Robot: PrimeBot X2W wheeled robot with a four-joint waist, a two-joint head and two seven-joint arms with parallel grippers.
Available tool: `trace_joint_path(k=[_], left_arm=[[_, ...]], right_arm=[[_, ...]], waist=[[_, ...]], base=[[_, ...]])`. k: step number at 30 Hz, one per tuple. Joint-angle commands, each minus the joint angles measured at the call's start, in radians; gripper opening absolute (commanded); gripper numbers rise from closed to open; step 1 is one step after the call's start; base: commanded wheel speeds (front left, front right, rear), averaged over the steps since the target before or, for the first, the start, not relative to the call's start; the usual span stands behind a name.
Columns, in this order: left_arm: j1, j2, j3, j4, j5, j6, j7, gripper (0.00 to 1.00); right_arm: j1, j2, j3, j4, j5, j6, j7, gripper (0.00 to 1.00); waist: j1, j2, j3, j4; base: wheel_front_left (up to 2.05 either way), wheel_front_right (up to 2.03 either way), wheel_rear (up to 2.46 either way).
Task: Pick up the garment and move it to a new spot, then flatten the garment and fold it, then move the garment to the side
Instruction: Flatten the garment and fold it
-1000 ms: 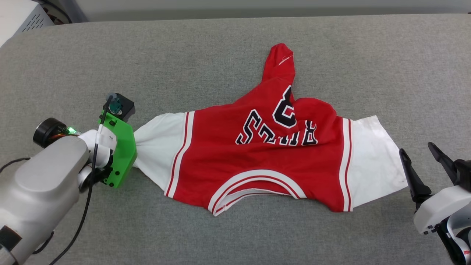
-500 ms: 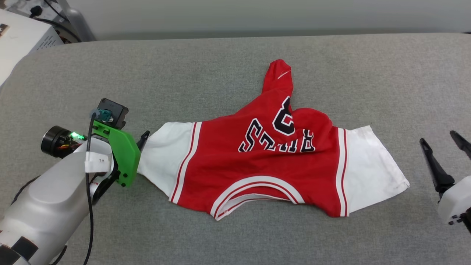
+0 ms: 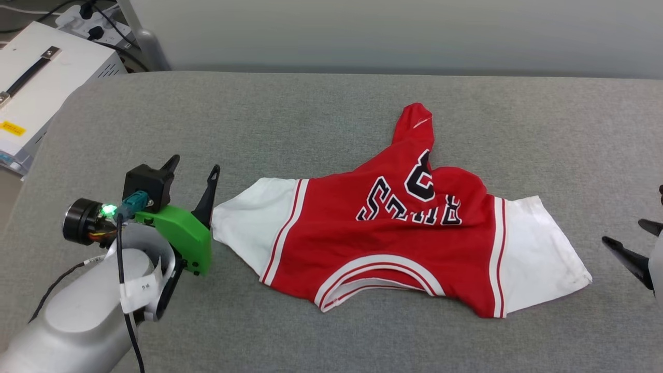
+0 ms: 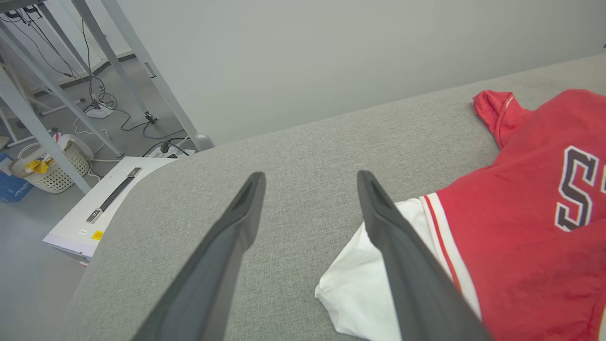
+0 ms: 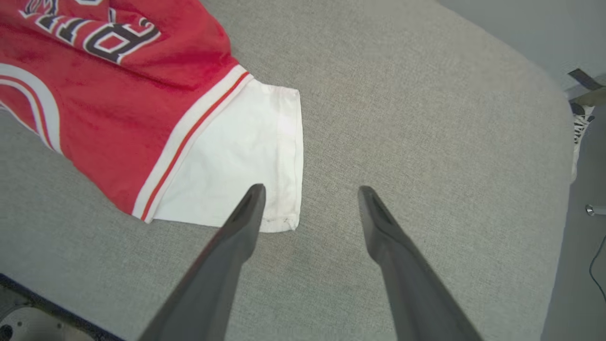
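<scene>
Okay, I read this as flattening: garment (image 3: 393,243) lies bunched mid grey pad (image 3: 311,114), left gripper (image 3: 194,165) and right gripper (image 5: 311,188) both gaping, empty, just off either end; next I'd pinch the white sleeve end on my right, though the folded-up far layers are hard to read.

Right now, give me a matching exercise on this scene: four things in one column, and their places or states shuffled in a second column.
Things
1. garment
2. left gripper
3. right gripper
4. white case

Places or states
A. open, beside the sleeve on the robot's right
B. off the grey surface, past its far left corner
C. lying rumpled, lettering up, on the grey surface
D. open, beside the sleeve on the robot's left

Pairs: 1-C, 2-D, 3-A, 4-B
</scene>
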Motion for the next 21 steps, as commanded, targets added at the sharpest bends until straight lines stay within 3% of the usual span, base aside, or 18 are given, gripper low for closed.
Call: trace_joint_path(k=[1,5,9,16,21], left_arm=[[0.021,0.009,0.009,-0.025,0.022,0.026,-0.011,1.00],[0.053,0.008,0.038,-0.110,0.047,0.086,-0.025,1.00],[0.071,0.002,0.059,-0.151,0.073,0.114,-0.029,1.00],[0.097,-0.034,0.125,-0.186,0.130,0.138,-0.031,1.00],[0.136,-0.074,0.202,-0.177,0.174,0.128,-0.032,1.00]], right_arm=[[-0.024,-0.012,0.013,0.002,0.028,-0.001,0.044,1.00],[-0.064,-0.042,0.065,0.045,0.083,-0.001,0.185,1.00],[-0.103,-0.031,0.097,0.122,0.094,-0.001,0.234,1.00],[-0.151,0.033,0.144,0.275,0.089,-0.001,0.185,1.00],[-0.134,0.075,0.221,0.370,0.097,-0.001,0.134,1.00]], waist=[[0.0000,0.0034,0.009,0.012],[0.0000,0.0034,0.035,0.035],[0.0000,0.0034,0.070,0.058],[0.0000,0.0034,0.128,0.093],[0.0000,0.0034,0.146,0.103]], base=[[0.00,0.00,0.00],[0.00,0.00,0.00],[0.00,0.00,0.00],[0.00,0.00,0.00],[0.00,0.00,0.00]])
